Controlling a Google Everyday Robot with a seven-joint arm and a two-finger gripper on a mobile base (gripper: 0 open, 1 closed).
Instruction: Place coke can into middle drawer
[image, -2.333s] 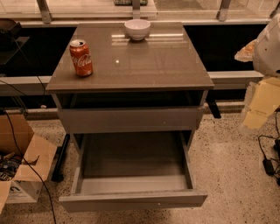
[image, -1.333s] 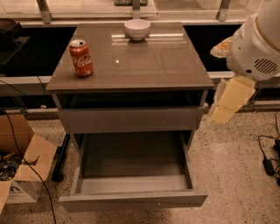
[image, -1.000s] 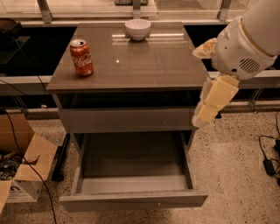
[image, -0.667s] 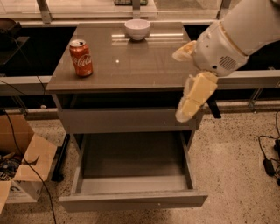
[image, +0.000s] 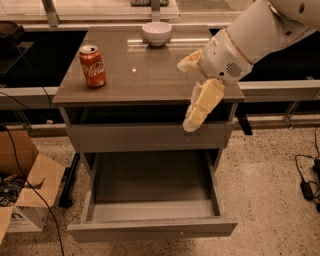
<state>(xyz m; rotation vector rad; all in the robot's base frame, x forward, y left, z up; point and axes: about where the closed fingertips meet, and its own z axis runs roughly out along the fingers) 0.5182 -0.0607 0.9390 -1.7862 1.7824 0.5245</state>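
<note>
The red coke can (image: 93, 66) stands upright on the left side of the cabinet top (image: 150, 75). The middle drawer (image: 150, 187) is pulled out below, and its grey floor is bare. My gripper (image: 186, 95) hangs at the right front edge of the cabinet top, well to the right of the can and above the drawer. Its cream fingers (image: 201, 106) are spread apart and hold nothing.
A white bowl (image: 157, 33) sits at the back of the cabinet top. A plain closed drawer front (image: 145, 137) lies above the pulled-out one. A cardboard box (image: 27, 192) stands on the floor at left. Cables (image: 306, 175) lie on the floor at right.
My arm has swung in from the right edge of view leftward, over the right front part of the cabinet. The can, bowl and drawer have not moved.
</note>
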